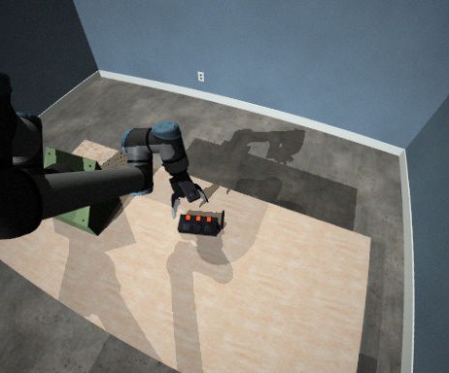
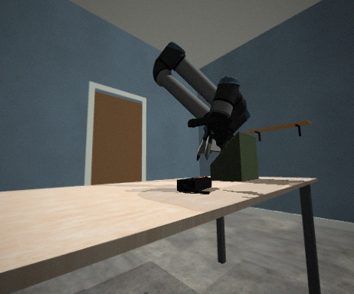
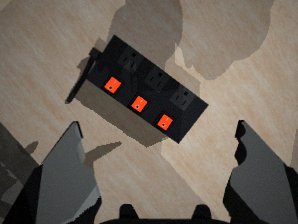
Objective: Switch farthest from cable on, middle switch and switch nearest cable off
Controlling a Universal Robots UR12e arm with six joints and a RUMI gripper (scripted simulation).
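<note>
A black power strip [image 1: 200, 223] lies right way up on the wooden table, with three orange-red switches [image 1: 197, 219] along one long side. In the wrist view the strip [image 3: 147, 97] lies diagonally, its short cable stub [image 3: 82, 80] at the upper left, and the three switches [image 3: 138, 104] face me beside three sockets. All three switches glow orange; I cannot tell their positions. My gripper [image 1: 188, 198] is open and empty, hovering above the strip, a little to its left. From the side view it [image 2: 205, 150] hangs well above the strip [image 2: 194, 184]. Both wide-spread fingers frame the wrist view.
A green block-shaped robot base [image 1: 75, 189] stands at the table's back left, also in the side view [image 2: 235, 158]. The table edge [image 2: 211, 214] runs close in front of the strip in the side view. A door [image 2: 116, 138] and a wall shelf [image 2: 279, 127] are behind.
</note>
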